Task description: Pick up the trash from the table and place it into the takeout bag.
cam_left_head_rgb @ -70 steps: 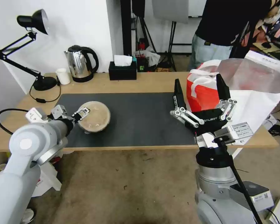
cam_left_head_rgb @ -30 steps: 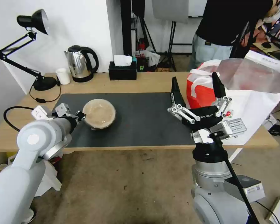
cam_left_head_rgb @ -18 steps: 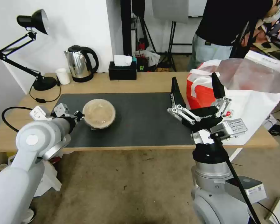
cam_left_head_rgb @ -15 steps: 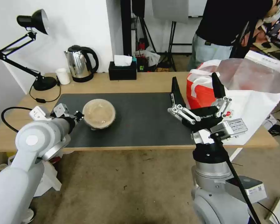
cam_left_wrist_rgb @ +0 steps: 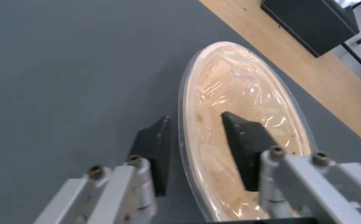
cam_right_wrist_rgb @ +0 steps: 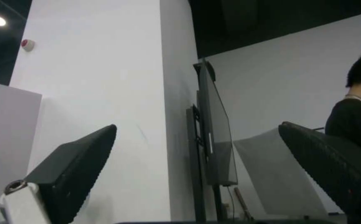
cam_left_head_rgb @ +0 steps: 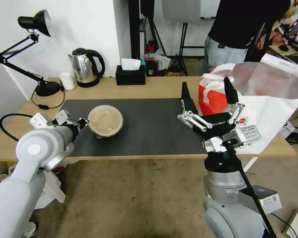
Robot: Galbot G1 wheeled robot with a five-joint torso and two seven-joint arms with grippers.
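One piece of trash, a round beige lidded bowl [cam_left_head_rgb: 106, 125], rests on the dark grey mat [cam_left_head_rgb: 149, 122] of the table [cam_left_head_rgb: 159, 87], left of centre. My left gripper [cam_left_head_rgb: 82, 122] is at the bowl's left edge. In the left wrist view its fingers straddle the bowl [cam_left_wrist_rgb: 247, 102] rim, one finger [cam_left_wrist_rgb: 155, 155] outside and one over the lid, with gaps showing, so it is open. My right gripper [cam_left_head_rgb: 206, 90] points upward and stands wide open and empty, just in front of the takeout bag [cam_left_head_rgb: 215, 99] at the table's right end. The right gripper [cam_right_wrist_rgb: 197, 161] faces a wall.
Along the table's back edge stand a black desk lamp [cam_left_head_rgb: 48, 88], a steel kettle [cam_left_head_rgb: 86, 67], a small white cup [cam_left_head_rgb: 67, 81] and a black tissue box [cam_left_head_rgb: 130, 75]. The lamp's cable [cam_left_head_rgb: 43, 105] lies near the mat's left corner.
The left gripper carried the bowl rightward and set it on the mat. Since then the bowl has stayed put while the gripper eased back slightly. The right gripper drifted a little left.
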